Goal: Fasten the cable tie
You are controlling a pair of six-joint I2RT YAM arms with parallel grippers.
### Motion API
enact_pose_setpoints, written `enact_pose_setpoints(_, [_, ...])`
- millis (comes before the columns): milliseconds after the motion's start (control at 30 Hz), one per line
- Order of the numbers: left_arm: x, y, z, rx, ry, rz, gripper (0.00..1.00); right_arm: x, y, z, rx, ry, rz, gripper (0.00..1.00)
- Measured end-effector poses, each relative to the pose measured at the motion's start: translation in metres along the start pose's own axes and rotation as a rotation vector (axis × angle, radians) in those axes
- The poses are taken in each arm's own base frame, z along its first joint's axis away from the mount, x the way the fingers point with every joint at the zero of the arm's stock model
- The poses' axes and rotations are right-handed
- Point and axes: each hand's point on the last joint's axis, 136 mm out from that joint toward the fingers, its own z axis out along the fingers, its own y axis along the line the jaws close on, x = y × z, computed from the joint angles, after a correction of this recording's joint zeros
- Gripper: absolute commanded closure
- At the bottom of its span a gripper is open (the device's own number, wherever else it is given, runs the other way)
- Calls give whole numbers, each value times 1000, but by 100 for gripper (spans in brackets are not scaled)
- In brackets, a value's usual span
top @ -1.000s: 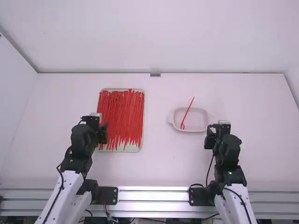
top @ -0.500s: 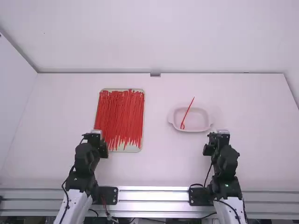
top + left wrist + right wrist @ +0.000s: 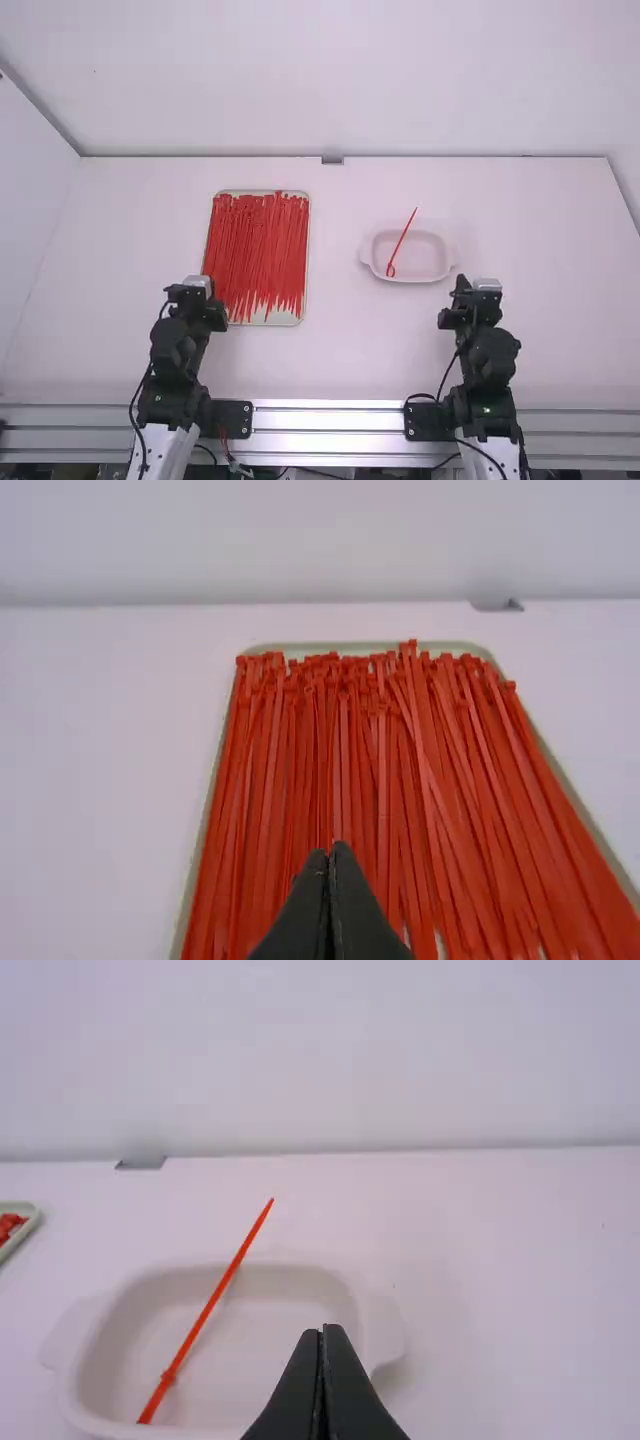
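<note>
- Red plastic cable ties (image 3: 258, 258) are shown heaped side by side on a shallow beige rectangular tray (image 3: 306, 250), left of centre on the white table (image 3: 120, 230).
- A single red cable tie (image 3: 401, 242) is shown in the white oval dish (image 3: 440, 262), right of centre. A small loop appears at its near end and its tail is propped over the far rim, so it is judged to be already fastened.
- The left gripper (image 3: 330, 850) is held near the tray's near left corner, with its fingers pressed together on nothing. The right gripper (image 3: 322, 1332) is held just short of the dish, likewise closed and empty.
- Key relation: the heaped ties lie ahead of the left gripper, with their long axes running away from it and their heads apparently at the far end. The left arm is judged the nearer one for drawing a fresh tie. The right arm is the nearer to the dish, where the single tie is slanted away and to the right.
- Change: one second earlier both arms were reached further over the table, with the left gripper further up the tray's left edge. Both have since been drawn back towards their bases. The ties, tray and dish are unmoved.
</note>
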Motion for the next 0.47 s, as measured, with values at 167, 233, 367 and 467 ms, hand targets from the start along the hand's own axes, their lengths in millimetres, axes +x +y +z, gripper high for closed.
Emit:
enact_pose_setpoints(167, [-11,0,-3,0,-52,0,100,-9,0,-3,0,-43,-1,100])
enact_pose_setpoints(233, [-17,0,-5,0,-77,0,100,-11,0,-3,-1,-50,-2,100])
enact_pose_setpoints(367, [-25,0,-8,0,-115,0,100,-11,0,-3,-1,-49,-2,100])
enact_pose_setpoints(467, [-30,0,-10,-1,-138,1,100,-11,0,-3,-2,-49,0,100])
